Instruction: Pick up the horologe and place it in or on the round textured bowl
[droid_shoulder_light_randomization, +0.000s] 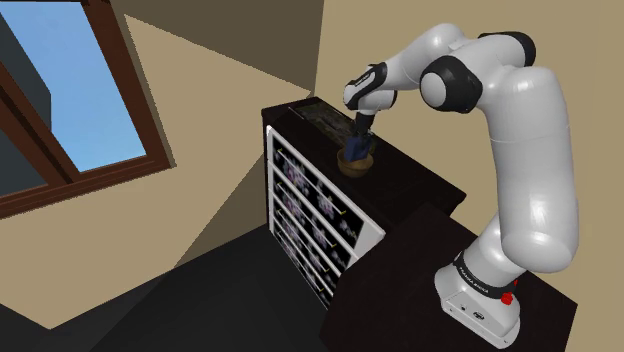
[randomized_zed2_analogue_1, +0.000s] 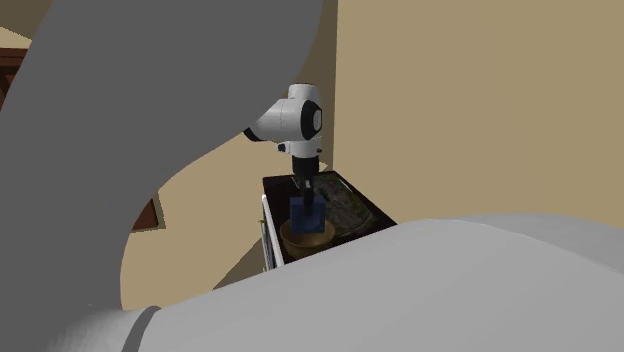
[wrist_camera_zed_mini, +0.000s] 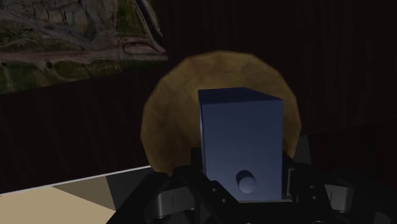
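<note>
Pointing down, jaws clasping clock (wrist_camera_zed_mini: 240, 143) over bowl (wrist_camera_zed_mini: 172, 95)

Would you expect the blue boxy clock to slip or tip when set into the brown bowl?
The clock looks rigid with flat sides, so the gripper probably holds it firmly. Taller than wide, it may tip inside the curved bowl.

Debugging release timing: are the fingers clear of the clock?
No, in the wrist view both fingers clasp the sides of the blue clock, with the brown bowl behind it.
</note>
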